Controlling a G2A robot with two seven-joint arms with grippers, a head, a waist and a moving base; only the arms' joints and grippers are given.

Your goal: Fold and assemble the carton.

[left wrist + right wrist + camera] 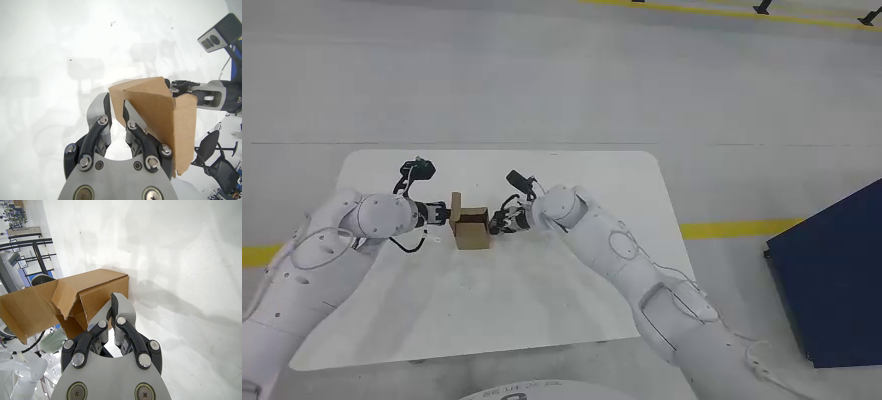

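Top view: the carton (470, 228) sits on the bench (572, 310), left of its middle and nearer the far edge than the near one, with an arm at each end.
Left gripper (115, 106): jaws part open beside the carton, with a clear gap between them and no wall clamped.
Right gripper (111, 308): at the carton's opposite end, jaws drawn almost together; whether any cardboard is pinched between them cannot be told.
Carton shape: opened into a tube that seems to rest on the bench. The side toward the right arm is a solid wall; the opening faces up, with the flaps standing around it.
Step in hand: judged to be squaring the body and starting on the end flaps. None looks folded shut yet, so the task seems early to midway.
Next move: probably the left side steadies the body while the right presses a loose flap inward — a light push along the crease, so the thin board bends there rather than buckling.
Risk: the carton looks light and could slide or skew under an off-centre push.
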